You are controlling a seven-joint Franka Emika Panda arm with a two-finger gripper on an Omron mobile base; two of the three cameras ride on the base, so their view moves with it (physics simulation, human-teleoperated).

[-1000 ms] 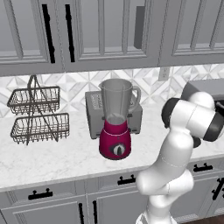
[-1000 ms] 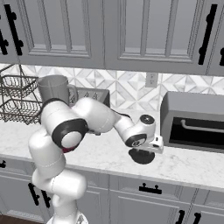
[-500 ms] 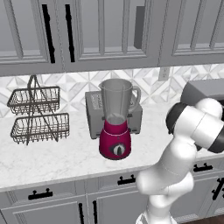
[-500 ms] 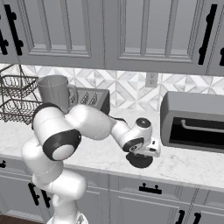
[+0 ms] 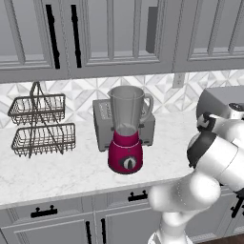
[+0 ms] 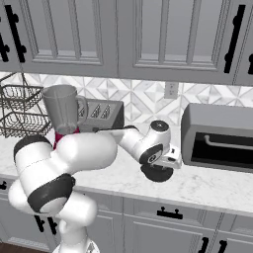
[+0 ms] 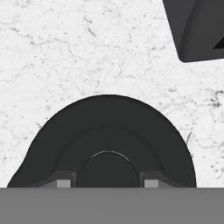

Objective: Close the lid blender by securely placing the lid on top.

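Within the last second the pincer (image 6: 158, 170) had closed, and in the hand view its fingertips (image 7: 63, 183) sat on either side of the raised knob at the middle of the dark round lid (image 7: 109, 140), so it looked to be gripping the lid by that knob, though the contact itself sat at the very edge of that view and the hold could not be confirmed as firm. The arm had also risen a little with the lid from a moment before. The lid was held slightly above the marble table (image 6: 207, 185), just beside the dark toaster oven (image 6: 217, 138) and well apart from the blender (image 5: 126, 138), which stood open-topped in front of the grey toaster (image 5: 102, 121), its magenta base on the table near the wire basket rack (image 5: 40, 126). The grasp appeared made, which meant the lid, already being lifted, was yet to be carried across to the jar and seated on its rim.
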